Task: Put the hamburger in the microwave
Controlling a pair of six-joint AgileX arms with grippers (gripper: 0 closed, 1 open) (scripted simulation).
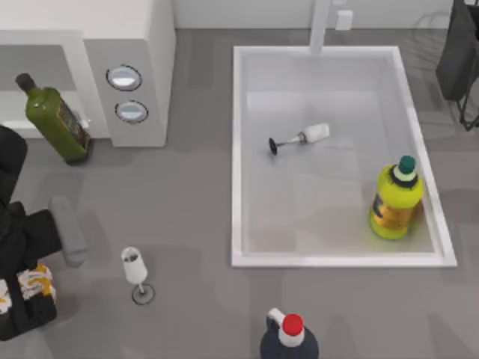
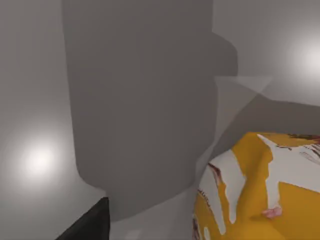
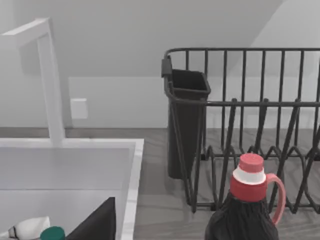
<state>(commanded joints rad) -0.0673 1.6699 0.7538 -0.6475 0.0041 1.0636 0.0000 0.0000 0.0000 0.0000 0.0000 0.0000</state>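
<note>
At the tabletop's (image 1: 194, 224) left edge, well in front of the microwave (image 1: 138, 67), the left tool (image 1: 22, 299) sits over the hamburger (image 1: 34, 284); whether its fingers are closed on it cannot be told. Right of the hamburger stands a wine glass (image 1: 135, 271), nearer than the microwave.

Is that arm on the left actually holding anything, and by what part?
Cannot tell. The left gripper is right over the hamburger, but its fingers and any contact are hidden.
</note>
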